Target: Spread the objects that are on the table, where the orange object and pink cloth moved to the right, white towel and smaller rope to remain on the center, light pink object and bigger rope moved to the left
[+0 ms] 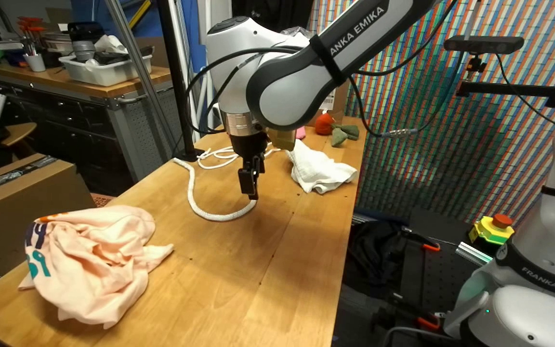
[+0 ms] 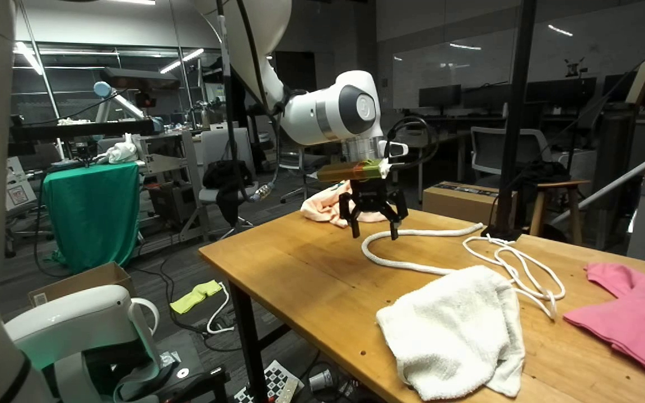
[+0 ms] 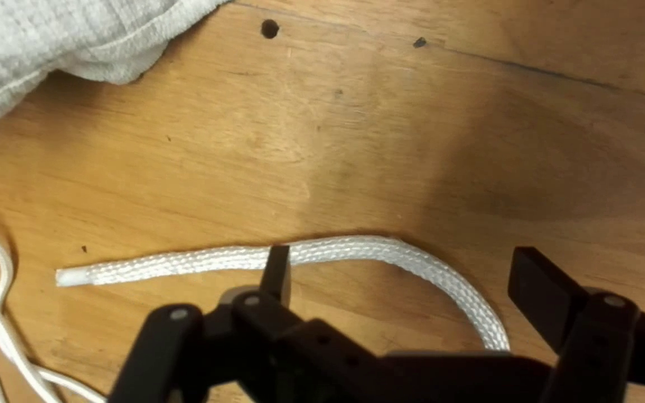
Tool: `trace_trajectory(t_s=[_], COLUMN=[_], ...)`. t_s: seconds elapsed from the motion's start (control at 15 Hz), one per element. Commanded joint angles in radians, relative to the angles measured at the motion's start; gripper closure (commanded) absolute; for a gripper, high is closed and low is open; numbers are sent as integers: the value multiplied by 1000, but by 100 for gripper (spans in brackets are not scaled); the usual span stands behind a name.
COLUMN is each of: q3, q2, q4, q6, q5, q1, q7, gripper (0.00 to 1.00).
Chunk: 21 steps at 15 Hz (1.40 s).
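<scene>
My gripper is open and empty. It hovers above the bigger white rope, whose bend passes between its fingers in the wrist view. The smaller rope lies loosely looped beside it. The white towel lies crumpled near the bigger rope's end. The light pink cloth object lies bunched at one table end. The pink cloth and the orange object with green parts lie toward the opposite end.
The wooden table carries all these things. A black upright post stands at the table's edge by the ropes. A cardboard box stands beside the table near the light pink object. My own arm's base stands beyond the table's side.
</scene>
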<state>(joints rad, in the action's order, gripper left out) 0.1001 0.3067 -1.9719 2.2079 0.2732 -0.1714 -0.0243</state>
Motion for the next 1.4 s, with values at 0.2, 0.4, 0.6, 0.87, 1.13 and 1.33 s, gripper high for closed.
trace_trajectory(t_s=[0.2, 0.4, 0.6, 0.87, 1.13, 1.33], q3=[4, -1, 4, 16, 33, 48], q2=[35, 76, 119, 158, 175, 183], q4=[56, 99, 145, 205, 256, 288], q6=[-38, -80, -128, -175, -202, -226], q5=[75, 142, 170, 154, 106, 39], q1=[-41, -66, -84, -106, -106, -86], q7=[13, -9, -2, 16, 53, 110], gripper=[0, 0, 0, 0, 0, 0])
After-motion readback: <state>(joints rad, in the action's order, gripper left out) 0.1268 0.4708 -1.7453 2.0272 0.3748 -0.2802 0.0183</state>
